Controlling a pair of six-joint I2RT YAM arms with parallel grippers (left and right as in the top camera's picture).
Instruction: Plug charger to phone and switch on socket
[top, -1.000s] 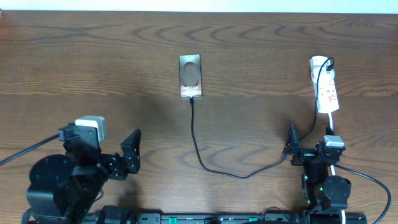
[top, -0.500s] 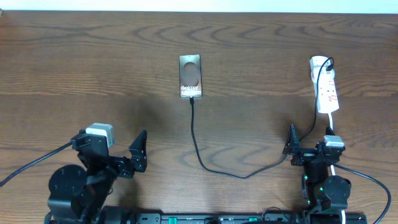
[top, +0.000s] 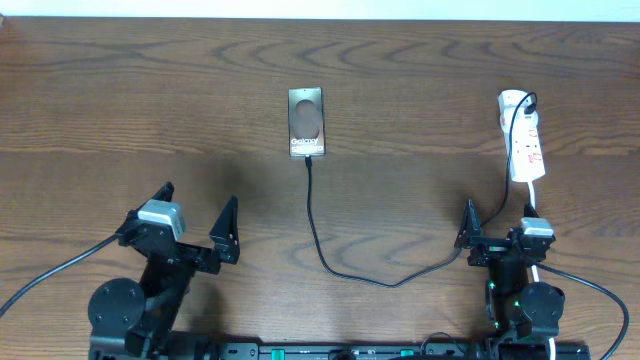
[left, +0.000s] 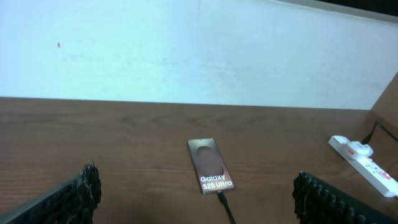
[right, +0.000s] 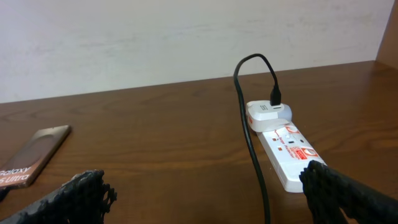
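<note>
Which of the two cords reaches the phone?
The thin black charger; its tip meets the phone's near edge. The white cord only leaves the socket.

Free room L of phone (top: 306, 122); charger (top: 312, 215) lies across centre-right.

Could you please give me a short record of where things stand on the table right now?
phone: lying flat, centre, lettering up
charger: tip at the phone's near edge, apparently inserted; other end plugged in at the socket's far end
socket: far right; switch position unreadable
left gripper: open, empty, near side, left of the charger
right gripper: open, empty, just short of the socket
</note>
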